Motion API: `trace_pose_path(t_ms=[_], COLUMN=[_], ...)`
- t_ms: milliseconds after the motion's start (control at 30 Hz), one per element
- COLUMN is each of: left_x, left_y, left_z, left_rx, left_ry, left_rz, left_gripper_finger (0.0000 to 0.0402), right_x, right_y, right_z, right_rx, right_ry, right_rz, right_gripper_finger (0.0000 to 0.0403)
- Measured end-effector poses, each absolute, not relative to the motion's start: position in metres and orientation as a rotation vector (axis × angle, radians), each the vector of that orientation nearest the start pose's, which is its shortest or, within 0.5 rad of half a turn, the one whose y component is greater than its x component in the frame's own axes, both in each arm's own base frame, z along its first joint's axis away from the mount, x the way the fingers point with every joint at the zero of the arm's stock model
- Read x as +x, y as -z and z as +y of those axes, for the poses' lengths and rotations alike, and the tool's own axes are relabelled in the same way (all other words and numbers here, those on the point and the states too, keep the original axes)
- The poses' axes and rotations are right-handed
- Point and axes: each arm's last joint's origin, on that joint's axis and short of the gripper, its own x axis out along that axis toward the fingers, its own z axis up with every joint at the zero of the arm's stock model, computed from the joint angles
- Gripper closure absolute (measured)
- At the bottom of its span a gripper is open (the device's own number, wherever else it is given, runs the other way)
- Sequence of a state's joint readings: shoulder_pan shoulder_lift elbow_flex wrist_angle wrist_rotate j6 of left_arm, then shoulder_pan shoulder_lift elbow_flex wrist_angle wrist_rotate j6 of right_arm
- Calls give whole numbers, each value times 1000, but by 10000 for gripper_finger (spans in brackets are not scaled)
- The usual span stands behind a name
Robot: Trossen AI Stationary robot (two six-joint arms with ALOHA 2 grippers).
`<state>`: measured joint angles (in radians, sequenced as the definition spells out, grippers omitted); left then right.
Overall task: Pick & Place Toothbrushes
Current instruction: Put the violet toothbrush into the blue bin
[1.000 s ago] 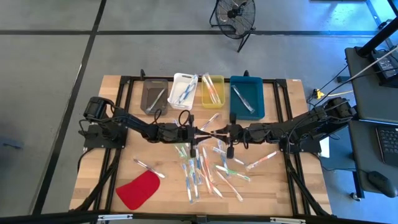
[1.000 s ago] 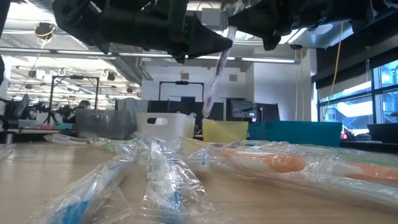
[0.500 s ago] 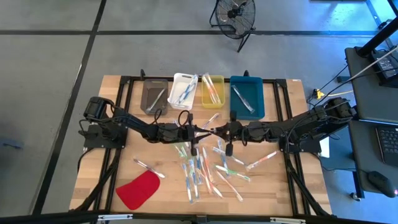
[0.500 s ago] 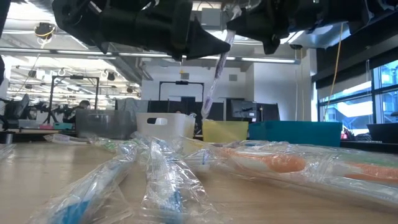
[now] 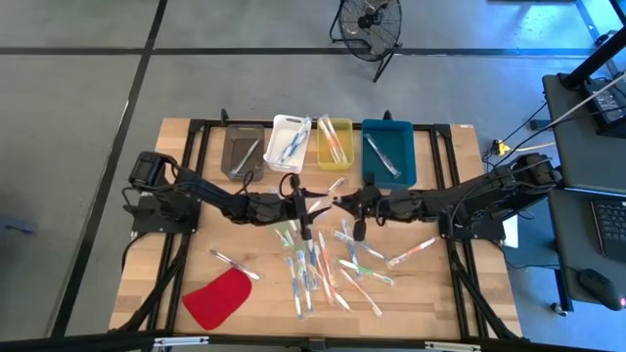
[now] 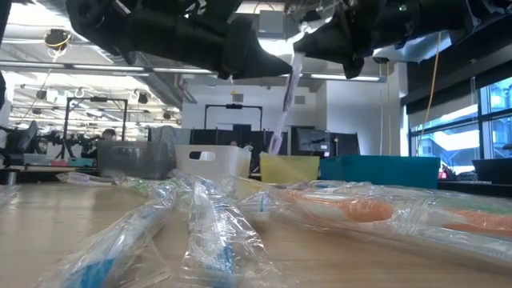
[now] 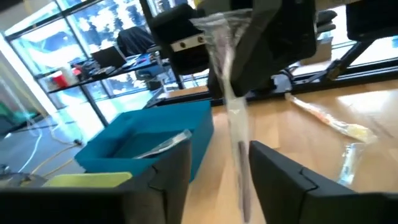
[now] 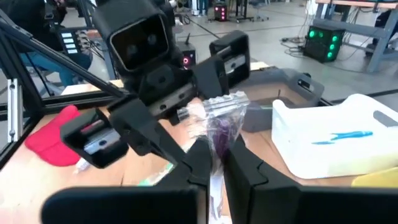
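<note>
I had the wrapped toothbrush (image 8: pixel 219 134) pinched in my right gripper (image 8: pixel 214 163), fingers closed tight on the crinkled top of its bag, so it hung straight down from them above the table (image 5: pixel 186 156). My left gripper (image 5: pixel 311 206) faced it almost nose to nose, its fingers (image 7: pixel 283 186) parted with the stick dangling between them and gripping nothing. The worry was the hold itself: I judged that I had mostly wrapper, so a quick swing could have let the brush slide out and drop among the loose toothbrushes (image 5: pixel 323 266) lying beneath us. With both grippers that close, moving off carelessly could also have knocked them together, or snagged the bag on a left finger. The bins (image 5: pixel 387 149) lay just beyond my fingertips.
</note>
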<state>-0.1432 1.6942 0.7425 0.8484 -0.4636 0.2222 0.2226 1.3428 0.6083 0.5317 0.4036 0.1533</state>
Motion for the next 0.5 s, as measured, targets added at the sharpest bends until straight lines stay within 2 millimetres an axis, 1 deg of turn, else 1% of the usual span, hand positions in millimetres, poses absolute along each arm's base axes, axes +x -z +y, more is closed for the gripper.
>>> trace_pose_path(t_ms=[100,200,333,500], left_x=[331,326,317,304], left_y=[-195,-201,-208,-213], left_z=[-38,-40,-41,-40], left_rx=[251,268,300,263], left_ry=[-352,-415,-449,-450], left_rz=[157,182,245,331], left_gripper_finger=[214,200,197,201], right_x=[265,257,245,231], right_y=[-229,-236,-248,-263], right_z=[46,39,29,15], right_rx=[114,131,141,153], right_ry=[206,228,260,306], right_rz=[180,195,179,146], right_gripper_finger=[382,382,382,382])
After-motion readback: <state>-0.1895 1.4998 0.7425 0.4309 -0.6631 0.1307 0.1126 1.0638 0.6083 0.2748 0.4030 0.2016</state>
